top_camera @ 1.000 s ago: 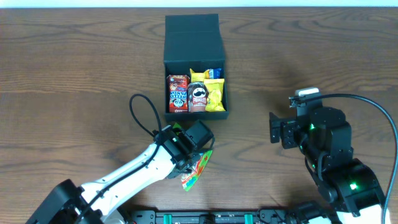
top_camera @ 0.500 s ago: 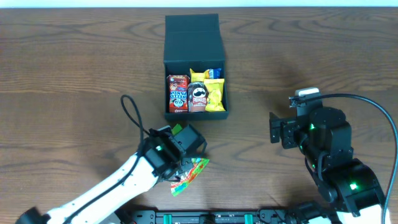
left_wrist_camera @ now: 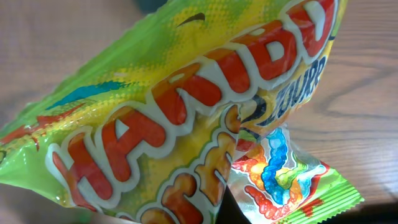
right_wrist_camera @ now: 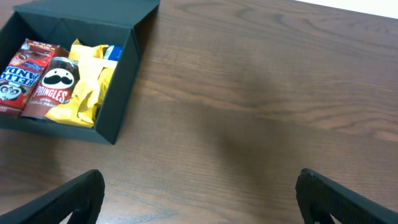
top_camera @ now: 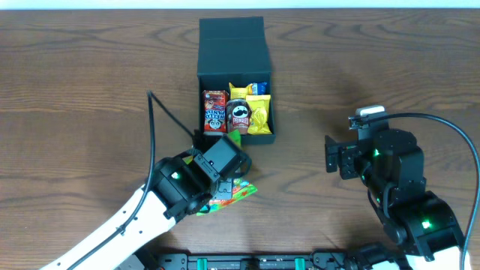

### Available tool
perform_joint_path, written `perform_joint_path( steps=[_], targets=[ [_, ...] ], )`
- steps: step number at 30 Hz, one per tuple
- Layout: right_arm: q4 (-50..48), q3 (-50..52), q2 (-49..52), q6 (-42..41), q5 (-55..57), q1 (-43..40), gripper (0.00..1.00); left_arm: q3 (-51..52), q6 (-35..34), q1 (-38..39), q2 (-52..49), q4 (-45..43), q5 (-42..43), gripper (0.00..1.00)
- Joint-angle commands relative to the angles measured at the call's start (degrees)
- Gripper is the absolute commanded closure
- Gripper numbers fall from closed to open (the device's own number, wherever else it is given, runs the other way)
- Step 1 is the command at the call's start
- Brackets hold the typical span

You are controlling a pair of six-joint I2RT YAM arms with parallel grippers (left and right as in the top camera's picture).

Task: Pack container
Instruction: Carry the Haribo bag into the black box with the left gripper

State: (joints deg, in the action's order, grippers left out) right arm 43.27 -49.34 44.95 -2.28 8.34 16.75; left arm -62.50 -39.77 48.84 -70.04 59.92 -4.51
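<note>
Haribo packet [top_camera: 240, 190] being clenched in the left gripper [top_camera: 222, 196], near the open container [top_camera: 232, 49], right gripper [right_wrist_camera: 199, 199] being held spread wide, nothing grasped, above the table [top_camera: 75, 75]

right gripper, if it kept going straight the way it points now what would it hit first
Most likely the brown wooden table: the open right gripper looks down onto bare wood, and the square dark teal-black cardboard box sits off to its left, outside that line. Depth is hard to judge.
</note>
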Motion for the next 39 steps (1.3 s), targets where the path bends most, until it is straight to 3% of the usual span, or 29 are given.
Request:
perform_joint_path(
  steps=[1,7,17,28,39],
  targets=[
    [0.07,0.28,-0.04,0.83,-0.24,-0.76,0.01,-4.5,7.19,-0.63,-1.77,0.13,-3.74,0.94],
    [0.07,0.28,-0.04,0.83,-0.24,-0.76,0.01,-12.94,16.0,-3.45,-9.7,0.04,-9.11,0.93],
    [0.07,0.28,-0.04,0.83,-0.22,-0.76,0.01,-25.46,23.43,-12.26,-23.37,-1.86,-8.68,0.92],
    [0.07,0.28,-0.04,0.83,-0.22,-0.76,0.01,-26.58,29.55,-18.69,-32.52,-9.29,1.22,0.92],
    [0.07,0.28,-0.04,0.83,-0.22,-0.76,0.01,-26.49,30.58,-19.74,-39.1,-9.44,9.2,0.86]
  ],
)
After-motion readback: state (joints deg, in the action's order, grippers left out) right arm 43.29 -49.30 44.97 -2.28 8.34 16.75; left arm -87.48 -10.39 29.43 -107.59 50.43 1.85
